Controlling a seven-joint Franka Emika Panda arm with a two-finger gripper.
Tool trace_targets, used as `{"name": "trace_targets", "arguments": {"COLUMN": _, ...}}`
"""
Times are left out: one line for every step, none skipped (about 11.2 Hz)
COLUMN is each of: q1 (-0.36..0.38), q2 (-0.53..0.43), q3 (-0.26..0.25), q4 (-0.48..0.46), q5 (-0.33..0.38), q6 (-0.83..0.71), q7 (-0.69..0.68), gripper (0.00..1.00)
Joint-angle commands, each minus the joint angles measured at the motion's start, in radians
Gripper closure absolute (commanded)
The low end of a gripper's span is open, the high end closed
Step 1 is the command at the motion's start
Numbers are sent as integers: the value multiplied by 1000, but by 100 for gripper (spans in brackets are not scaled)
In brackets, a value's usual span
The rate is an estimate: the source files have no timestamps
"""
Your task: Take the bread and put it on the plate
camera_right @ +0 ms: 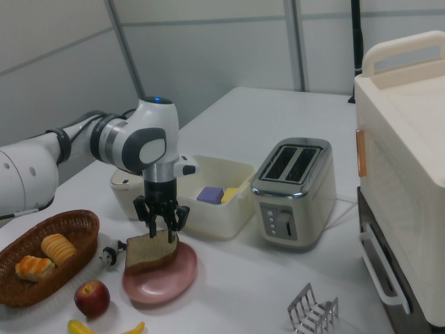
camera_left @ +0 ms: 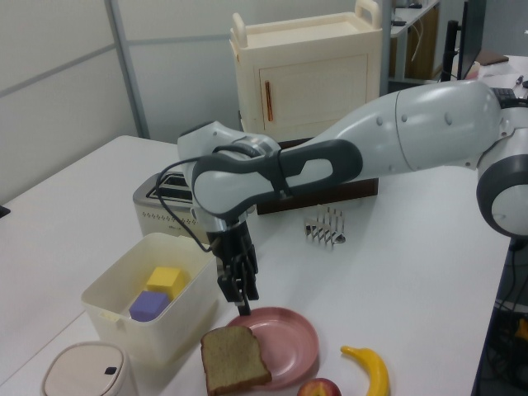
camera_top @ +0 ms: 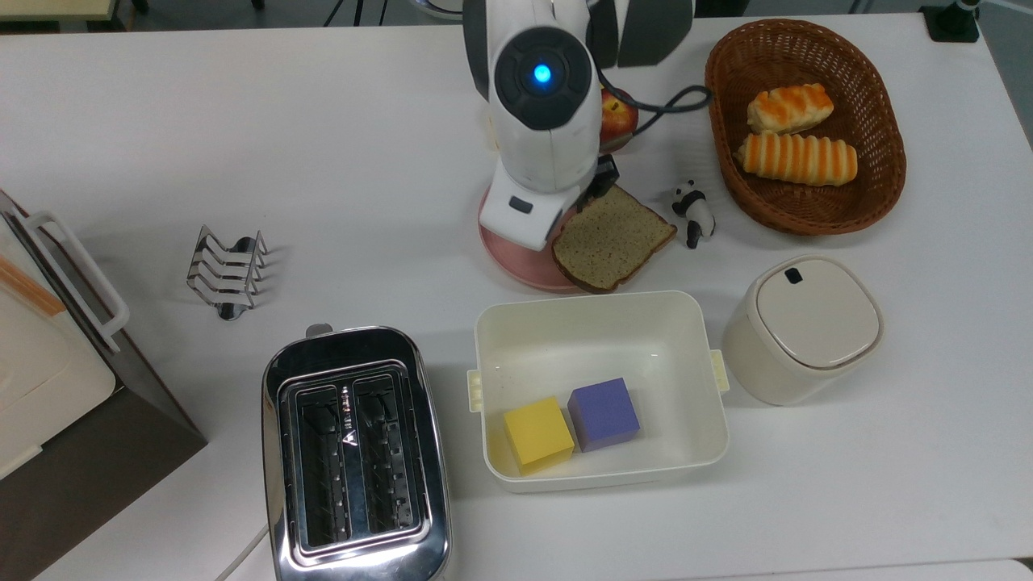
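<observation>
Left view shows the gripper [camera_left: 238, 290] hanging above the plate [camera_left: 290, 342], fingers parted and holding nothing. The bread [camera_left: 234, 360] lies flat with one side on the plate's rim and the rest jutting over the counter [camera_left: 412, 272] toward the cream tub [camera_left: 140, 309]. In the top view the bread [camera_top: 612, 238] overhangs the top view's right edge of the plate [camera_top: 516, 260], with a small panda figure [camera_top: 692, 210] near it.

We count two striped rolls [camera_top: 795, 133], two blocks [camera_top: 571, 424], one bread slice [camera_top: 615, 238], one plate [camera_top: 516, 254], one toaster [camera_top: 353, 453].
</observation>
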Motion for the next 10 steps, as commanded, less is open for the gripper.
{"name": "trace_targets", "arguments": {"q1": -18, "q2": -84, "q3": -13, "q4": -3, "q5": -30, "q6": -66, "q7": -13, "gripper": 0}}
{"name": "trace_targets", "arguments": {"q1": -18, "q2": -113, "q3": -35, "q4": -3, "q5": -73, "q6": -72, "q7": -12, "gripper": 0}}
{"name": "trace_targets", "arguments": {"q1": -18, "q2": -137, "q3": -67, "q4": -1, "q5": -87, "q6": -72, "q7": -12, "gripper": 0}}
{"name": "trace_targets", "arguments": {"q1": -15, "q2": -148, "q3": -105, "q4": -1, "q5": -116, "q6": -71, "q7": -13, "gripper": 0}}
{"name": "trace_targets", "arguments": {"q1": -15, "q2": -150, "q3": -119, "q4": 3, "q5": -177, "q6": -71, "q7": -12, "gripper": 0}}
{"name": "trace_targets", "arguments": {"q1": -27, "q2": -148, "q3": -128, "q4": 22, "q5": -195, "q6": -62, "q7": -13, "gripper": 0}}
{"name": "trace_targets", "arguments": {"q1": -53, "q2": -148, "q3": -142, "q4": 23, "q5": -197, "q6": -51, "q7": -13, "gripper": 0}}
{"name": "trace_targets", "arguments": {"q1": -59, "q2": -150, "q3": -158, "q4": 23, "q5": -205, "q6": -22, "q7": -12, "gripper": 0}}
{"name": "trace_targets", "arguments": {"q1": -58, "q2": -156, "q3": -185, "q4": 23, "q5": -205, "q6": -6, "q7": -12, "gripper": 0}}
{"name": "trace_targets", "arguments": {"q1": -59, "q2": -160, "q3": -193, "q4": 25, "q5": -208, "q6": -6, "q7": -13, "gripper": 0}}
